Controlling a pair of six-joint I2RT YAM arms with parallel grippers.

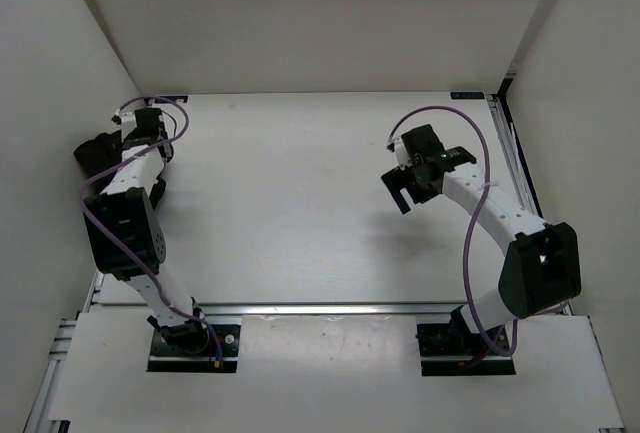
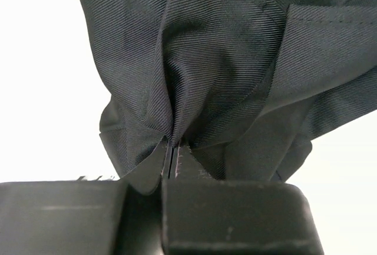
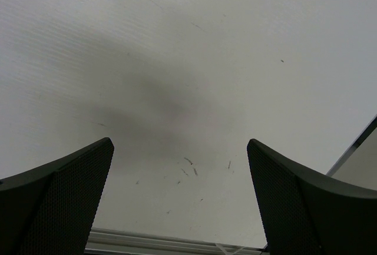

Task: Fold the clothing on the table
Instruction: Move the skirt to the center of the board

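Left gripper [image 2: 170,159] clamped on clothing [image 2: 224,60] at table [image 1: 300,223] far-left corner; right gripper [image 3: 179,146] wide above tabletop; walls [image 1: 300,23] on three sides.

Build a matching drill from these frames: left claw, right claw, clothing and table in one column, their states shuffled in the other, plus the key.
Column one:
1. left claw
2. right claw
3. clothing
4. table

Column two:
A. white and flat
B. open, gripping nothing
C. black, bunched up
D. shut, gripping something

Pairs: 1-D, 2-B, 3-C, 4-A
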